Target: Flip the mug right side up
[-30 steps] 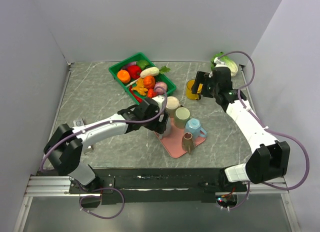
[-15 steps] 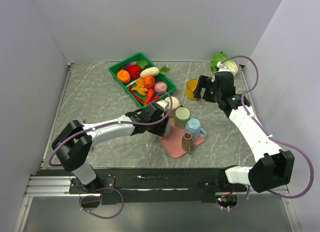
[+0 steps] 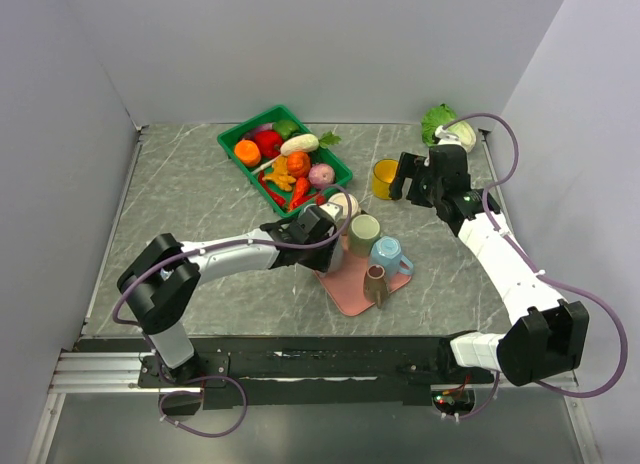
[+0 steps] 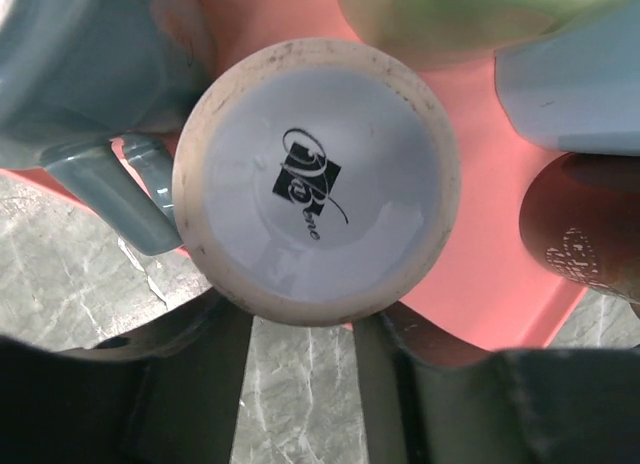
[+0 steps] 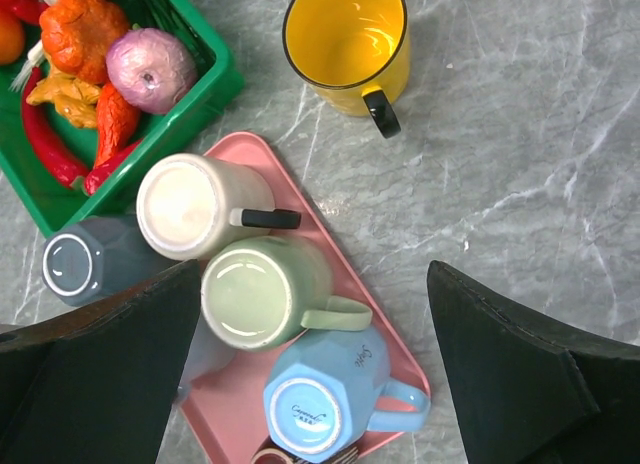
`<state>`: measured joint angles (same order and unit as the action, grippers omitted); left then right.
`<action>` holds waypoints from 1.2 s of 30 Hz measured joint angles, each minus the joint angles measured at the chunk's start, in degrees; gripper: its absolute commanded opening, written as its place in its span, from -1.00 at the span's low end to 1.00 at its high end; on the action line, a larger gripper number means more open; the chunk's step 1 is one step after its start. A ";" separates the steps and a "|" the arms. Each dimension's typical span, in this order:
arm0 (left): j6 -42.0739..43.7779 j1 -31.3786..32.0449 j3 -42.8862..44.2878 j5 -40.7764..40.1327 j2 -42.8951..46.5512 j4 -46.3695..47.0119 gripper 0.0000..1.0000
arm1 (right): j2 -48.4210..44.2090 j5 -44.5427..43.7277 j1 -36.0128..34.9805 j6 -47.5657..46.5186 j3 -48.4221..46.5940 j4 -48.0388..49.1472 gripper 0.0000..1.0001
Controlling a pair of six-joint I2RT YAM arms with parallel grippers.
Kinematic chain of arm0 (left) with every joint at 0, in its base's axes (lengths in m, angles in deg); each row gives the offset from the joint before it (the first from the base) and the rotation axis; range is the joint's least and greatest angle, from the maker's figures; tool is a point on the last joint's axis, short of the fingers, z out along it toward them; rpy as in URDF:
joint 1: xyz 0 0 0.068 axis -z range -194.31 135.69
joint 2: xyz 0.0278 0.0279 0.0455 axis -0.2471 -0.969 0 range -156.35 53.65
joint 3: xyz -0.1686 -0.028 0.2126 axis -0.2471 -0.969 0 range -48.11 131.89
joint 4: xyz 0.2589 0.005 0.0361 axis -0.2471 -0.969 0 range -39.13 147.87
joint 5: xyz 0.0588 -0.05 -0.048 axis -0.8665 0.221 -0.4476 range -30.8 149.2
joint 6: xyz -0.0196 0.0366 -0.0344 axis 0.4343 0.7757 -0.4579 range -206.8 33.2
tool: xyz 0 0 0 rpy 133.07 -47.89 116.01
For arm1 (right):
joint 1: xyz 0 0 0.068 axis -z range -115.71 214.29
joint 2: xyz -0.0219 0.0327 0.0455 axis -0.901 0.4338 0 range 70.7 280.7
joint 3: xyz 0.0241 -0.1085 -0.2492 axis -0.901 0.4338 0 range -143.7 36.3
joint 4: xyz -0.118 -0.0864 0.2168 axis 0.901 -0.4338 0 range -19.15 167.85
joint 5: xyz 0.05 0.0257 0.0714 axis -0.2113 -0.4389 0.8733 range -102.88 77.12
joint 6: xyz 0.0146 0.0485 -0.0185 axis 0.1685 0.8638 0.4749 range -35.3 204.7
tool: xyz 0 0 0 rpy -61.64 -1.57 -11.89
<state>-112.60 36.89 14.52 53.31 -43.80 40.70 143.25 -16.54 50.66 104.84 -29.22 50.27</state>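
target: upside-down mug (image 4: 315, 179), base up with a black logo printed on it, standing at the left edge of the pink tray (image 4: 470, 284); hidden under the arm in the top view. crowded on all sides: grey-blue mug (image 4: 70, 74) just beside on one side, handle angled toward the target; green mug (image 4: 450, 14) beyond; light blue mug (image 4: 580, 84) and brown mug (image 4: 580, 234) on the other side.

left hand (image 4: 305, 329) down over the target, both fingers (image 4: 190, 384) outside the wall on its near side; pressing or just short of it, cannot tell. right hand (image 3: 402, 176) spread wide, holding nothing, hovering over the desk (image 3: 180, 184) near the upright yellow mug (image 5: 345, 44).

likely trouble from here: pinching the grey-blue handle along with the wall, given so little room for that finger. slipping on smooth round glaze, if gripped off-centre. clipping the brown or light blue neighbour during lift and roll, toppling it off the tray. dragging the tray itself if lifted too shallow. handle side of the target not visible, so awkward wrist angle possible. safest guess: rise well clear before rotating, then set down on bare desk.
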 measured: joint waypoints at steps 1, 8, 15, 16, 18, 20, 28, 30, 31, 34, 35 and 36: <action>0.00 0.00 0.07 0.00 -0.02 -0.02 -0.08 | 0.00 -0.02 0.00 0.00 0.00 -0.04 0.99; 0.00 0.07 1.09 0.07 -0.72 0.00 -0.53 | -0.33 -0.66 0.00 -0.02 0.22 -0.48 0.99; 0.17 0.15 1.18 -0.02 -0.76 0.15 -0.98 | -2.23 -1.33 0.02 0.02 1.25 -0.66 0.99; 0.17 0.15 1.16 -0.02 -0.76 0.15 -0.98 | -2.45 -1.36 0.02 0.02 1.55 -0.72 0.99; 0.22 0.20 1.18 -0.09 -0.76 0.13 -0.98 | -2.60 -1.42 0.02 0.07 2.01 -0.79 0.99; 0.24 0.28 1.18 -0.31 -0.74 0.09 -0.98 | -2.60 -1.40 0.02 0.20 2.16 -0.85 0.99; 1.36 0.37 1.18 0.33 3.45 -5.92 -0.98 | -4.13 -0.48 0.02 1.09 2.19 -1.25 1.00; 1.68 0.39 1.49 1.14 5.60 -7.78 -0.98 | -5.09 0.31 0.02 1.36 2.19 -1.25 1.00; 1.84 0.39 1.68 1.51 6.60 -8.44 -0.98 | -5.62 0.55 0.02 1.51 2.19 -1.20 1.00; 2.58 0.42 3.23 2.62 9.77 -10.60 -0.98 | -8.00 2.03 0.04 1.92 2.19 -1.03 0.99; 2.62 0.39 3.93 2.99 10.73 -11.06 -0.98 | -9.01 2.91 0.07 2.12 2.19 -0.76 1.00; 2.64 0.37 4.90 3.52 11.61 -11.52 -0.98 | -9.97 3.74 0.07 2.27 2.19 -0.44 1.00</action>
<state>-109.95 37.27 19.41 56.83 -32.19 29.18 133.28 -12.81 50.73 107.11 -27.03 49.84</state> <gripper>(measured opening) 0.222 0.996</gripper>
